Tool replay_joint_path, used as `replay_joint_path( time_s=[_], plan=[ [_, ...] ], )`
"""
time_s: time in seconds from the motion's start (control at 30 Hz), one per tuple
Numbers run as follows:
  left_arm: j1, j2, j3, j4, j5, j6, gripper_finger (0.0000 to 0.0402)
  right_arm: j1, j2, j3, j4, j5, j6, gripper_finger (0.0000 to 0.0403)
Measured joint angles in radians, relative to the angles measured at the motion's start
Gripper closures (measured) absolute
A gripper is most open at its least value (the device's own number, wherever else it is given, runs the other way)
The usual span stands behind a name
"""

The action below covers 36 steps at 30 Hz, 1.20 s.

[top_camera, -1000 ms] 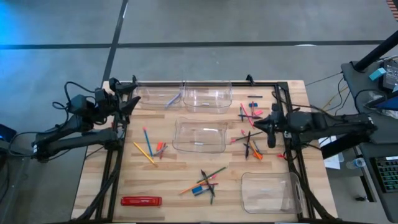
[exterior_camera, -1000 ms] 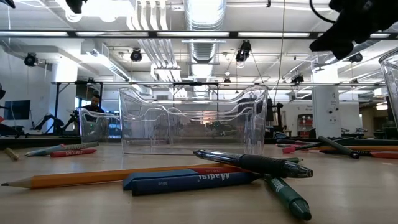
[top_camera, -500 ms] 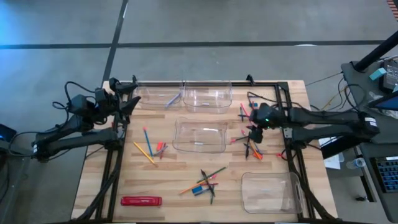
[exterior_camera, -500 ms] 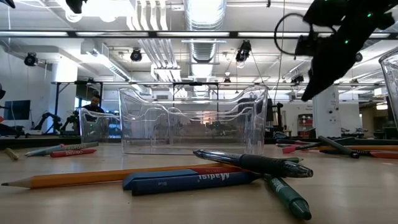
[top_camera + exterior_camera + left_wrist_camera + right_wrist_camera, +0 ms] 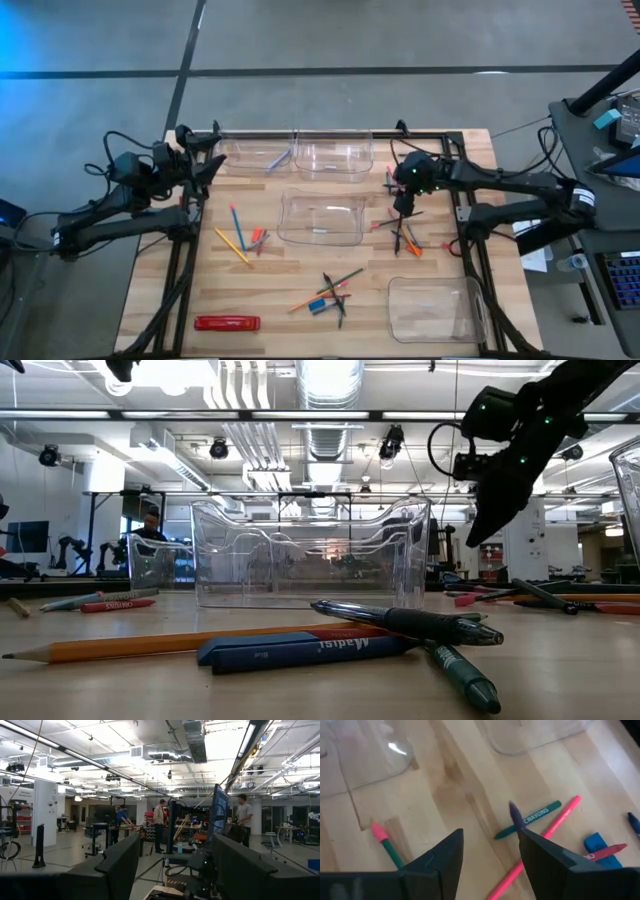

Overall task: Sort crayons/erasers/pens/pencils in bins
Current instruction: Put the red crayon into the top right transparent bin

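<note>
Sorting is barely starting: bins (image 5: 322, 218) nearly empty.
Right hand (image 5: 403, 201) is hovering open, holding nothing, beside the centre bin; one stick possibly binned.

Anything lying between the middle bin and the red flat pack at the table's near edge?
In the high view, only bare wood separates the middle bin from the red flat pack; the pencils lie off to the side.

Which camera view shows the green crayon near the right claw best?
The right wrist view: the green crayon lies close, its label readable, beside a pink pencil, just beyond the open right claw. The high view shows only a cluttered pile there; the low and left wrist views do not show it clearly.
</note>
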Motion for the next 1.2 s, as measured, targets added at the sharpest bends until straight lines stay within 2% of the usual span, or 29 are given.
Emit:
replay_joint_path(
  time_s=[0.23,0.43,0.73,0.93,1.2],
  plan=[
    [0.0,0.001,0.0,0.001,0.0,0.0,0.0169,-0.059,0.005,-0.005,-0.022,0.011,0.085,0.022],
    [0.0,0.007,0.0,0.0,0.0,-0.001,0.0169,-0.138,0.048,-0.006,-0.029,0.167,0.239,0.022],
    [0.0,0.012,0.0,0.0,0.0,-0.002,0.0169,-0.288,0.197,-0.003,0.015,0.166,0.316,0.022],
    [0.0,0.011,0.0,0.0,0.0,-0.003,0.0169,-0.299,0.283,-0.001,0.094,0.165,0.3,0.022],
    [0.0,0.012,0.0,0.0,0.0,-0.003,0.0169,-0.3,0.342,0.001,0.101,0.16,0.329,0.0223]
  ],
)
